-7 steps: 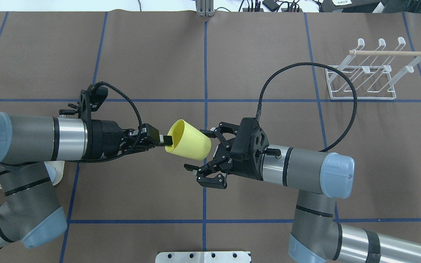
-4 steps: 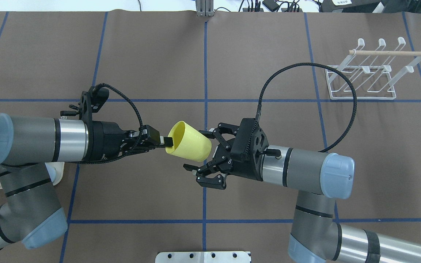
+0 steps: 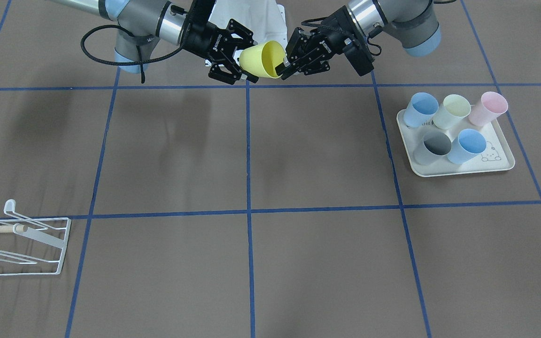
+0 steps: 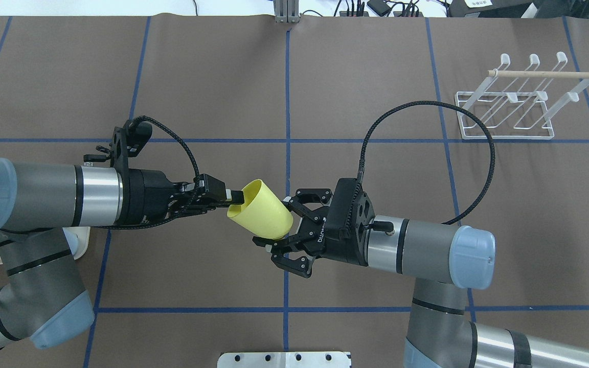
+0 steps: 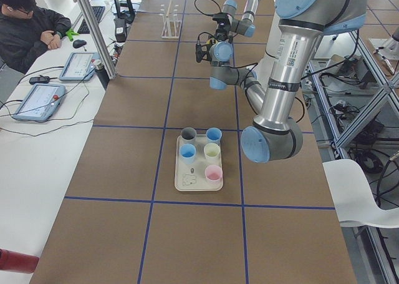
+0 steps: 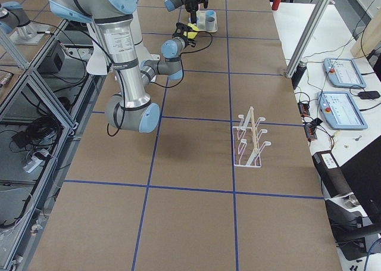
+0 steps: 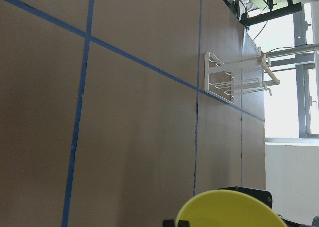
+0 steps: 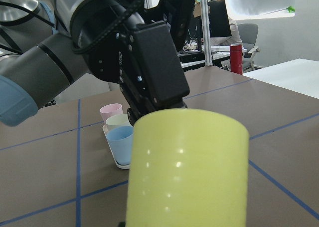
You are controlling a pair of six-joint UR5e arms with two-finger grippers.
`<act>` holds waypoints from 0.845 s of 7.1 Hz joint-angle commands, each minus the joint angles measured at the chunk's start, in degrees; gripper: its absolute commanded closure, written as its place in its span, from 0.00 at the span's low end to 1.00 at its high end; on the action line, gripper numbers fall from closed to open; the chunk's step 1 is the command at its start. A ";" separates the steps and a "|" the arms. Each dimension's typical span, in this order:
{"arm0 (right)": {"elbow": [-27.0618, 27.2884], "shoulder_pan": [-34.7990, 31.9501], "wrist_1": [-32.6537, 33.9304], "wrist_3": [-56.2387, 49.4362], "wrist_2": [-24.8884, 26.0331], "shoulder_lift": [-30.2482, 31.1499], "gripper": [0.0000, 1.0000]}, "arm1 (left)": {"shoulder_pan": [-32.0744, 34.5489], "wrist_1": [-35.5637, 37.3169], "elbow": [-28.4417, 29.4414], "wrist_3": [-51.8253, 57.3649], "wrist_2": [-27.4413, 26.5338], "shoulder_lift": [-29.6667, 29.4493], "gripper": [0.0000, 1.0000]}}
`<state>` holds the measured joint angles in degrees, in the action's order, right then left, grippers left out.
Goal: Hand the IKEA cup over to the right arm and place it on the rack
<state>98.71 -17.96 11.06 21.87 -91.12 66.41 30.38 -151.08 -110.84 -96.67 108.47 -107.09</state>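
Observation:
The yellow IKEA cup (image 4: 261, 214) hangs in mid-air over the table's middle, lying on its side. My left gripper (image 4: 234, 198) is shut on its rim, one finger inside the mouth. The right arm's gripper (image 4: 274, 223) stands open, its fingers above and below the cup's closed end. From across the table the cup (image 3: 261, 58) sits between the left gripper (image 3: 283, 63) and the right gripper (image 3: 242, 54). The cup's wall (image 8: 187, 172) fills the right wrist view; its rim (image 7: 229, 209) shows in the left wrist view. The white wire rack (image 4: 509, 102) stands at the far right.
A cream tray (image 3: 458, 169) holding several pastel cups lies on my left side. The same tray (image 5: 187, 184) shows in the side view, and a person (image 5: 25, 22) sits at a desk beyond the table. The rack (image 3: 17, 239) is near the operators' edge.
My right gripper has moved left, so its open fingers now flank the cup's base. The cup has swung slightly and dropped a little in the left gripper's hold.

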 commanded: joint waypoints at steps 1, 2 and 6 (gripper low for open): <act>-0.01 -0.06 0.01 0.01 0.07 0.21 0.89 | 0.56 0.17 -0.34 0.08 0.08 0.30 0.00; -0.01 -0.15 0.01 0.01 0.16 0.30 0.90 | 1.43 0.26 -0.34 0.60 0.25 0.57 0.00; 0.43 -3.19 11.35 -0.77 9.30 4.78 1.00 | 11.75 1.40 -0.96 15.50 7.50 13.28 0.00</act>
<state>98.83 -18.89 15.16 21.62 -83.31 70.44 37.13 -150.05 -111.45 -86.27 111.86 -98.14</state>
